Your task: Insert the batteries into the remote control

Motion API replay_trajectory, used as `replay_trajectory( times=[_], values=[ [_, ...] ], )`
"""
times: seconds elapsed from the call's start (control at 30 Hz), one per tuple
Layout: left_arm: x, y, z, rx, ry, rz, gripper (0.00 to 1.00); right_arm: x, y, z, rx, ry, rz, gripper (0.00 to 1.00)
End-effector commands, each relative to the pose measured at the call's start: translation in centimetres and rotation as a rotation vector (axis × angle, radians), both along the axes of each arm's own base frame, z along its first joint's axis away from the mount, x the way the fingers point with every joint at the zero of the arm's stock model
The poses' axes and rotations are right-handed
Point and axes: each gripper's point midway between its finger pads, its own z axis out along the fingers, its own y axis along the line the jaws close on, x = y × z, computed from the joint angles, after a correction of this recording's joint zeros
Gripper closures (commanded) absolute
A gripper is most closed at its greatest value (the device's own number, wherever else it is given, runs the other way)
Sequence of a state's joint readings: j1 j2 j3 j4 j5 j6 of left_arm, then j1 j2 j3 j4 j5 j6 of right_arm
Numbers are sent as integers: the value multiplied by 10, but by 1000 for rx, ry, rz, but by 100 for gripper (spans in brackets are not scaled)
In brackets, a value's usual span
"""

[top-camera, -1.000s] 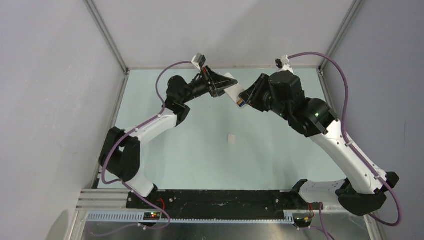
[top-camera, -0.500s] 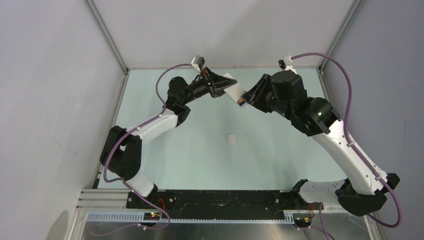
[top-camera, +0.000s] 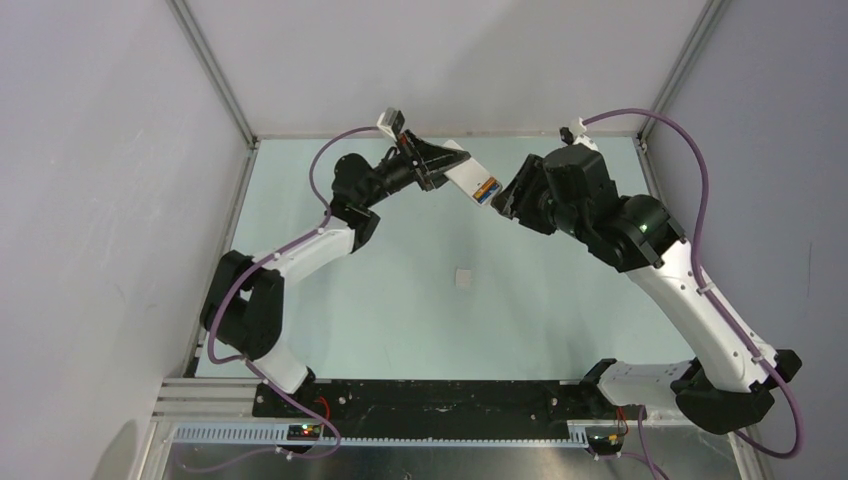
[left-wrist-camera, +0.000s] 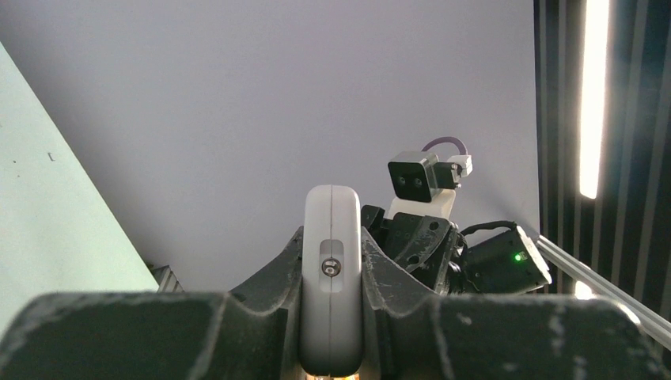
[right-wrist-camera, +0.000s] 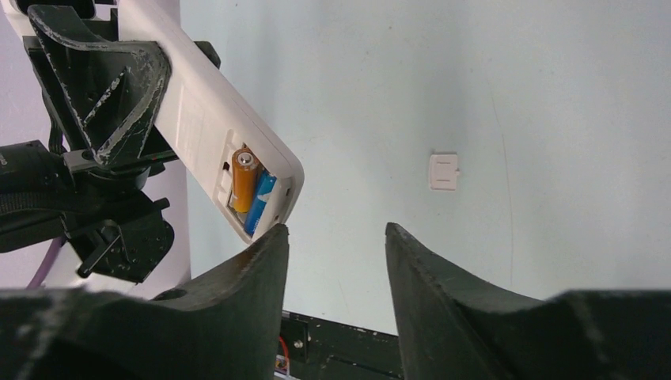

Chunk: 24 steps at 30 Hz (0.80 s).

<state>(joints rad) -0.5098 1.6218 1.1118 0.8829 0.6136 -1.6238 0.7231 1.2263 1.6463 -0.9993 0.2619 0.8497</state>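
left gripper clamps remote control; batteries apparently seated, print unreadable; right gripper parted, empty.

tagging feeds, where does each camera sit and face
Top external: above, behind the bases, looking down on the pale green table; both arms show.
Left wrist: looks along the small white plastic remote control clamped in the left gripper; fingers show.
Right wrist: past the fingers of the open right gripper at the remote's orange and blue cylindrical batteries.
Top and right wrist share the small white square cover.
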Motion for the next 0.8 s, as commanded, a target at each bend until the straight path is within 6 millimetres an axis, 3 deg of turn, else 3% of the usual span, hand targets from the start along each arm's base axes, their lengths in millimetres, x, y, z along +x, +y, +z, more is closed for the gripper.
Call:
replay_trajectory(
  times=[0.0,0.2,0.23,0.27,0.57,0.77],
  values=[
    [-2,6,15,-45,-43,11,100,-8,-11,34,-1,-115,43,42],
    [-3,6,4,-31,-28,14,100,-9,-6,55,-108,-235,170,22],
    [-3,6,3,-29,-25,13,100,-6,-4,49,-170,-236,206,21],
    [-3,6,0,-26,-17,12,100,-7,-2,60,-183,-265,229,19],
    [-2,7,-24,1,68,24,100,3,34,34,-647,-261,469,12],
    [-3,8,-34,7,117,18,100,7,52,25,-818,-274,519,8]
  ],
)
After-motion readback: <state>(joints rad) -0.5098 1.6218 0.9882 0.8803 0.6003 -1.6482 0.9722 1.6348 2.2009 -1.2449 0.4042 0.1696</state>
